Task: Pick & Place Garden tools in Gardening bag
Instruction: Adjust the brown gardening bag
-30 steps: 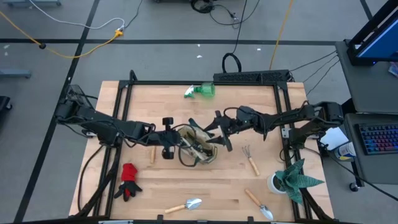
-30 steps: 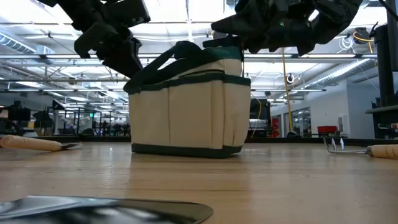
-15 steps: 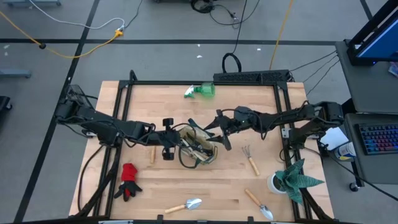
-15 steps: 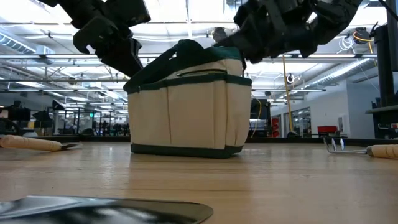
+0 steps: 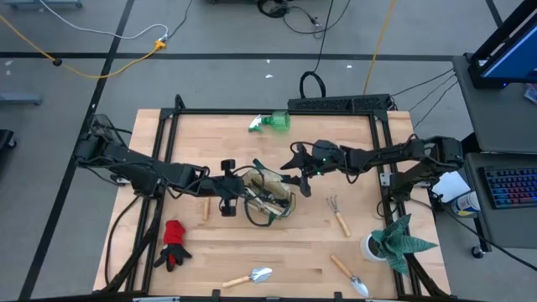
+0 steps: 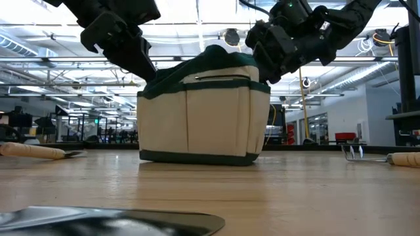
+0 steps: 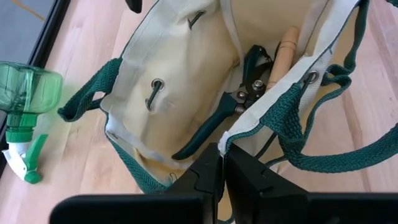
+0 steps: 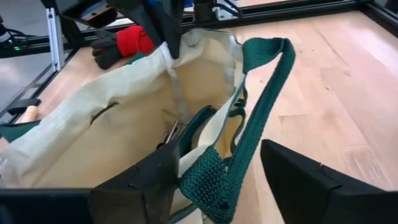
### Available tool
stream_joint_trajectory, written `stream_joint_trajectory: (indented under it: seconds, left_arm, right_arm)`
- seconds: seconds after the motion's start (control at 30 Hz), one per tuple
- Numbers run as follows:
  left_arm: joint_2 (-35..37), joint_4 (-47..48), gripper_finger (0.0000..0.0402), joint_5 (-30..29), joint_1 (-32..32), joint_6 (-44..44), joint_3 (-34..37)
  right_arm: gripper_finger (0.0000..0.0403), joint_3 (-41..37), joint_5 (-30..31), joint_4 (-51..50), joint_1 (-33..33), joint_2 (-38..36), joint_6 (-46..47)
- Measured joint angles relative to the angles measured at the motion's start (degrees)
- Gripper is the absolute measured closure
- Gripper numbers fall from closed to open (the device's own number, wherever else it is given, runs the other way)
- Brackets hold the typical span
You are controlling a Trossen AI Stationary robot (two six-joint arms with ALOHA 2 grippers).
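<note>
The cream-and-green gardening bag point(image 5: 270, 200) stands upright mid-table, mouth open; it also shows in the low view point(image 6: 203, 115). Inside lie black pruning shears point(image 7: 231, 115) and a wooden tool handle point(image 7: 283, 55). My left gripper point(image 5: 241, 195) is shut on the bag's left rim. My right gripper point(image 5: 299, 172) is open just off the bag's right end. Its fingers stand on either side of a green loop handle point(image 8: 249, 143). My left gripper pinches the bag's cream top rim point(image 7: 239, 132) between its two fingers, beside a green handle's root. The fingers come slanting down from the table's left side. The bag stands on the table. My right gripper: I cannot tell whether a finger touches the bag's end.
A green spray bottle point(image 5: 270, 123) lies behind the bag. A red glove point(image 5: 174, 242) lies near left and a wooden handle point(image 5: 204, 208) lies left of the bag. Two trowels point(image 5: 252, 276) point(image 5: 348, 275) lie near the front edge. A fork-rake point(image 5: 337, 214) and a potted plant point(image 5: 396, 239) are on the right.
My right gripper has come down beside the bag's right end, staying open. The bag has shifted a little toward the right, and its top has changed shape.
</note>
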State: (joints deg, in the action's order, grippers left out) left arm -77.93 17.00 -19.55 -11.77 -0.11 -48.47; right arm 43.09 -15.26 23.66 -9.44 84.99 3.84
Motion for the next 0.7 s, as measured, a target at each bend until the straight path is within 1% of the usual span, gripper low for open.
stream_joint_trajectory:
  seconds: [0.1,0.2,0.47,0.53,0.7]
  left_arm:
    - [0.0,-0.33,0.0376,0.0,0.0,1.01,0.0]
    - [0.0,-0.83,0.0376,0.0,0.0,1.52,0.0]
    - [0.0,-2.82,0.0376,0.0,0.0,1.28,-0.03]
    - [0.0,-2.74,0.0376,0.0,0.0,1.3,-0.04]
    - [0.0,-2.72,0.0376,-0.02,0.03,1.92,-0.04]
  right_arm:
    - [0.0214,0.0,0.0,-0.01,0.42,0.0,0.0]
    - [0.0254,0.0,-0.07,0.02,0.53,0.0,-0.1]
    - [0.0382,0.0,0.04,-0.39,0.51,0.01,-5.75]
    - [0.0395,0.0,0.06,-0.35,0.42,0.0,-6.23]
    - [0.0392,-0.02,0.28,1.42,-0.78,0.02,-6.98]
